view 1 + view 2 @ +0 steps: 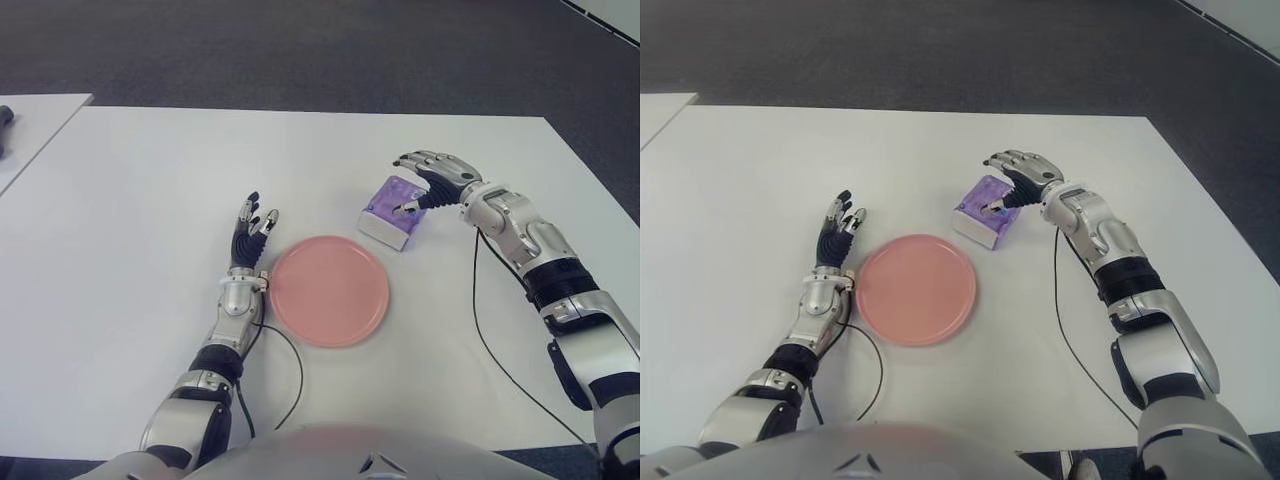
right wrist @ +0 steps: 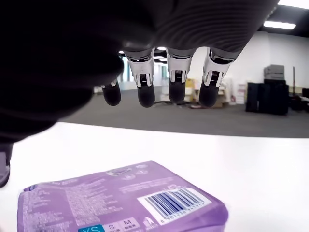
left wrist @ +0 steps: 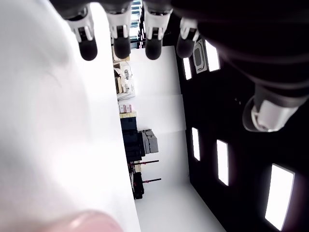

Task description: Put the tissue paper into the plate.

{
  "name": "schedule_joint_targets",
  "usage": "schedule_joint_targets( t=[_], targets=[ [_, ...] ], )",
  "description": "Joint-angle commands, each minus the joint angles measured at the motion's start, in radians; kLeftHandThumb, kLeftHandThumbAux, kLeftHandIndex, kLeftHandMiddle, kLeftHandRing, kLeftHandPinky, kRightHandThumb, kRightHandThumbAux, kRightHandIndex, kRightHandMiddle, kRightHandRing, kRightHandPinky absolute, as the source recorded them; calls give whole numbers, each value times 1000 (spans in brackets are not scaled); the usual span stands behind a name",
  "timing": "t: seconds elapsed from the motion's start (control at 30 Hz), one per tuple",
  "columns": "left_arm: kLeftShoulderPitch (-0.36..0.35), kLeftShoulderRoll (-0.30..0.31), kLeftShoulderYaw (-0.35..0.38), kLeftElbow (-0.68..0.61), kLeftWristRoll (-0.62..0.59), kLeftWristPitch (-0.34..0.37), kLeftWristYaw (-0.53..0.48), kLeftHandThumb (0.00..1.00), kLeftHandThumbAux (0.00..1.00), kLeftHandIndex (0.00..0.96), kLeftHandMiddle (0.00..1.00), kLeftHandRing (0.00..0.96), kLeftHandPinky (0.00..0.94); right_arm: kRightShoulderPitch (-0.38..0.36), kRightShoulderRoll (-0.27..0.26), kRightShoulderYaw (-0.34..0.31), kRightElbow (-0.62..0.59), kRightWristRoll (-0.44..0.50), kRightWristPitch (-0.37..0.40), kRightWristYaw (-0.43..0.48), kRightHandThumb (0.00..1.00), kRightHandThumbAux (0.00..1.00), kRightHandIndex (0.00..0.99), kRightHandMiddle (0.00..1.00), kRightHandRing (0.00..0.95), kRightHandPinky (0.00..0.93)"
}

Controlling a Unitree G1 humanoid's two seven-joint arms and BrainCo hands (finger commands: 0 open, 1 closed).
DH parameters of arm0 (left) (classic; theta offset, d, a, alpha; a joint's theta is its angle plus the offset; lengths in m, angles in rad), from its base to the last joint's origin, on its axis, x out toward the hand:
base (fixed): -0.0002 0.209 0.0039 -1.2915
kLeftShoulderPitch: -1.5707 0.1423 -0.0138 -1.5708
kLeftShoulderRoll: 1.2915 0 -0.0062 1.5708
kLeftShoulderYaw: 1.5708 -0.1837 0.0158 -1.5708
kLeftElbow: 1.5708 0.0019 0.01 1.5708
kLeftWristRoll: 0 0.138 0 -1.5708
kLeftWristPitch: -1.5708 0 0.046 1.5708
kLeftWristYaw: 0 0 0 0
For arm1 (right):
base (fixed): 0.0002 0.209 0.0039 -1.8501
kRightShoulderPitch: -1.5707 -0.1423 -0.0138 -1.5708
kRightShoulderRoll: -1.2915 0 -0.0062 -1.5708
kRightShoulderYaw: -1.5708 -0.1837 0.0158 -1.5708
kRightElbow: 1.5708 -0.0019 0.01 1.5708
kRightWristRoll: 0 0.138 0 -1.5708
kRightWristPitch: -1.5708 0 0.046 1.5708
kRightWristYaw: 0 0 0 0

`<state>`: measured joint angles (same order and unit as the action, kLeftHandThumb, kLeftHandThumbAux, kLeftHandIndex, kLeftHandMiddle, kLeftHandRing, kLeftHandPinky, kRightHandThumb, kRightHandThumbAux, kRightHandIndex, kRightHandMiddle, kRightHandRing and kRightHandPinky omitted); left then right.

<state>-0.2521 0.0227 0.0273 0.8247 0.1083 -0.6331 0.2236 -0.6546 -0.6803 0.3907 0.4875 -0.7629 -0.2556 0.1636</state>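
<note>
A purple tissue pack [image 1: 392, 210] lies on the white table [image 1: 150, 200], just beyond the right rim of the pink plate [image 1: 329, 290]. My right hand [image 1: 428, 178] hovers over the pack's far right side, fingers spread and curved above it, thumb tip close to its top; nothing is grasped. In the right wrist view the pack [image 2: 120, 200] lies below the open fingers [image 2: 176, 82] with a gap between. My left hand [image 1: 250, 232] shows to the left of the plate, fingers straight and holding nothing.
A second white table [image 1: 30, 115] adjoins at the far left with a dark object [image 1: 5, 118] on it. A black cable [image 1: 288, 375] loops near the plate's front, another [image 1: 490, 340] runs under the right arm. Dark carpet lies beyond the table.
</note>
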Motion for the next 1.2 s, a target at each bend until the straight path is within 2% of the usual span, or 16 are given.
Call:
schedule_joint_targets(
  t=[0.03, 0.2, 0.67, 1.13, 1.2],
  targets=[
    [37, -2, 1, 15, -2, 35, -9, 0, 440, 0, 0, 0, 0, 30, -7, -10, -38, 0, 44, 43, 19, 411, 0, 0, 0, 0],
    [41, -1, -2, 7, 5, 47, -1, 0, 439, 0, 0, 0, 0, 41, -15, -18, -75, 4, 68, 81, 28, 421, 0, 0, 0, 0],
    [53, -1, -5, -11, 12, 54, 7, 0, 436, 0, 0, 0, 0, 65, -44, 0, -146, 9, 5, 186, 52, 421, 0, 0, 0, 0],
    [55, -2, -7, -11, 18, 46, 6, 0, 448, 0, 0, 0, 0, 95, -41, -4, -184, 9, -23, 218, 13, 402, 0, 0, 0, 0],
    [56, -2, -6, -12, 18, 45, 5, 0, 450, 0, 0, 0, 0, 84, -10, 24, -91, -22, -31, 161, 8, 399, 0, 0, 0, 0]
  ],
)
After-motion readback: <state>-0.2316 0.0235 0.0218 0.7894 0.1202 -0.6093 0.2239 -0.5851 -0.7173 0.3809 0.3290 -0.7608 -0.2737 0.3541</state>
